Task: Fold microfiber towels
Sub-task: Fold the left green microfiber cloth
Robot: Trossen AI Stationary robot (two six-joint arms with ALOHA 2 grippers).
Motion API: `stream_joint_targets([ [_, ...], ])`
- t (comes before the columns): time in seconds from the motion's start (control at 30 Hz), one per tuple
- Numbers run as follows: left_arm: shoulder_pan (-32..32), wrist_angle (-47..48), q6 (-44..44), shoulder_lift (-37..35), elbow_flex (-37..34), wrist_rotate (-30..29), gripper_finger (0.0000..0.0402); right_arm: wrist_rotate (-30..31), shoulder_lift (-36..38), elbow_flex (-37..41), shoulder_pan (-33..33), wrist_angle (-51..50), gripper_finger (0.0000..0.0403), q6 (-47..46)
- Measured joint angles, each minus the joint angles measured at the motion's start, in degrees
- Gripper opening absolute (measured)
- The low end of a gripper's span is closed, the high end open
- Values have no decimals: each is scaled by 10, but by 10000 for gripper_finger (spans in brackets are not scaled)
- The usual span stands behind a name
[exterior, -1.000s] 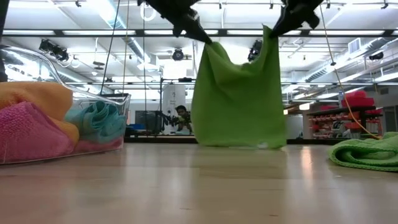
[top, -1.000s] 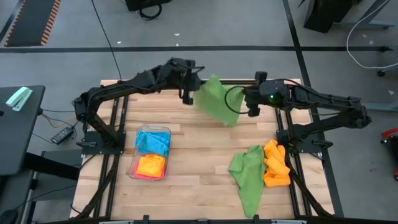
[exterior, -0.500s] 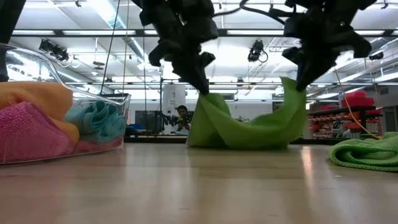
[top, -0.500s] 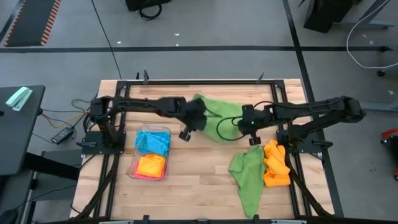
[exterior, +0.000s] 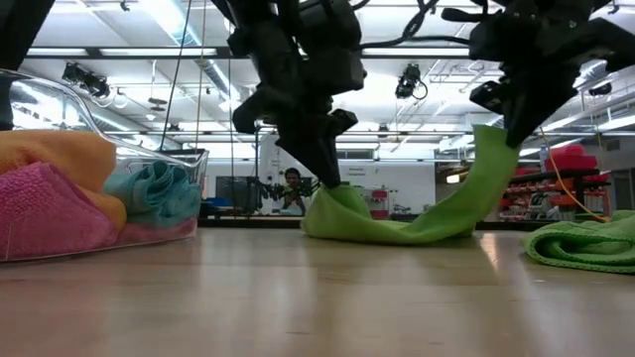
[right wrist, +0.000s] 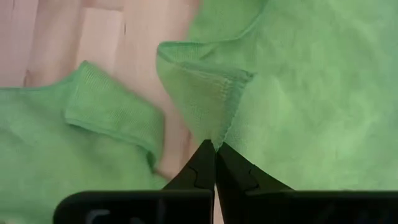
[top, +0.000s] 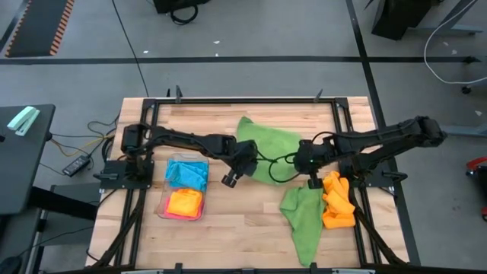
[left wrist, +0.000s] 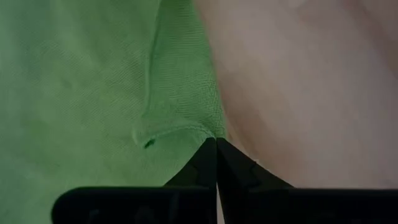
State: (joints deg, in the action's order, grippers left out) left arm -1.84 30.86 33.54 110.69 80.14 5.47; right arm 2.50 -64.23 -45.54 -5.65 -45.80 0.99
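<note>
While both pincers pinch green towel (top: 266, 144), unlabelled, left pincer (top: 237, 169), right pincer (top: 308, 164)

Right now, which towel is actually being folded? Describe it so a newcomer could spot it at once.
On the wooden table, look at the middle of the far half, between the two arms. The green towel lies spread there, one corner pinched by the left end effector and another by the right end effector. The other green towel lies crumpled, unheld, beside the orange towels.

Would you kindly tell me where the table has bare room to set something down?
Bare wood lies along the near edge between the clear tray and the loose green towel, and along the far edge. The middle is crowded: both tools pinch the spread green towel.
</note>
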Motion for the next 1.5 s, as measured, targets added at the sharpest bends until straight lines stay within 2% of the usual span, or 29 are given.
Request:
stream_joint_targets([
  [0.13,9,0,-3,1,0,1,22,0,0,0,-12,-29,14,-37],
  [0.27,14,6,-22,1,0,6,17,-16,0,0,-18,-61,50,-91],
  [0.43,17,42,-30,1,0,47,6,-152,0,0,-18,-79,97,-166],
  [0.5,19,54,-35,1,0,74,10,-184,0,-1,-18,-80,108,-177],
  [0.67,21,64,-76,2,0,82,47,-129,0,-4,-15,-79,114,-153],
  [0.9,21,62,-107,3,0,83,136,-31,0,-4,-4,-77,102,-86],
  [1.03,21,52,-128,3,0,83,170,22,0,17,-3,-73,98,-56],
  [1.23,18,59,-128,3,0,54,172,23,0,24,-5,-68,93,-52],
  [1.37,8,88,-119,3,0,51,152,23,0,24,-5,-68,90,-57],
  [1.5,-1,68,-116,3,0,51,122,28,2,25,-5,-57,89,-68],
])
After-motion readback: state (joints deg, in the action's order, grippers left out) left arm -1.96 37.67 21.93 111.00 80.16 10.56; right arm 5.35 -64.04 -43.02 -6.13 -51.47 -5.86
